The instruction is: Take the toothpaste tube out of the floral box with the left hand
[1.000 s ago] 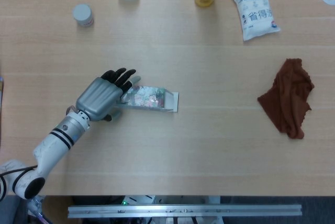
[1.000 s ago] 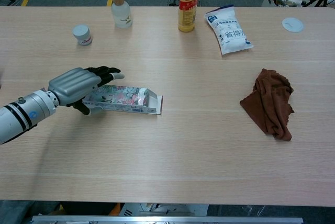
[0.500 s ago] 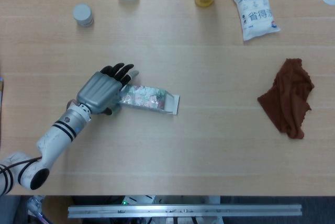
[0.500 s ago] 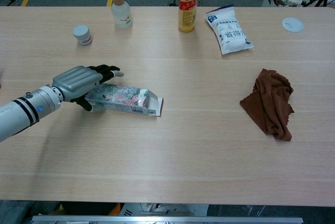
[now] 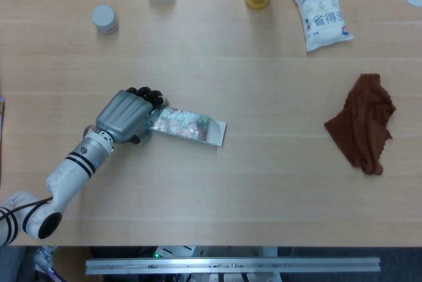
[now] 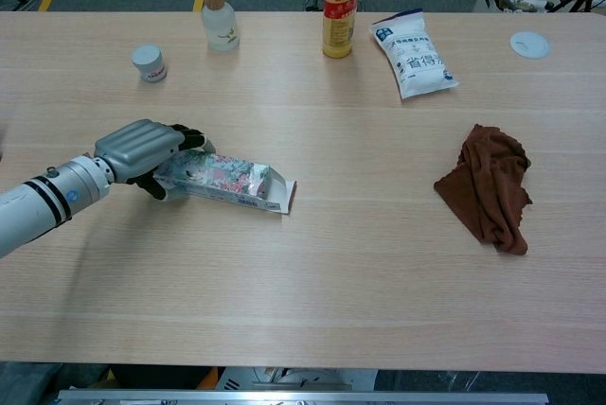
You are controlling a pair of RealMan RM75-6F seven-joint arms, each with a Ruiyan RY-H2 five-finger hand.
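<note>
the wooden counter [image 5: 217, 190] carries everything. the left hand [image 5: 125, 114] lies on it palm down, its grey back up, and its dark fingers [image 6: 187, 136] are curled over the near end of the floral box [image 5: 186, 124], clamping that end from above. the box lies flat, stretching away from the fingers to their right, and its far end flap stands open. the toothpaste tube cannot be made out; whether it sits inside the box cannot be told. well to the right of the fingers lies a crumpled brown cloth [image 5: 364, 124]. far beyond the fingers, along the back edge, stand a white packet [image 5: 318, 8], a yellow bottle [image 6: 343, 3], a clear bottle [image 6: 219, 20] and a small white jar [image 5: 104, 18]. the right hand shows in neither view.
</note>
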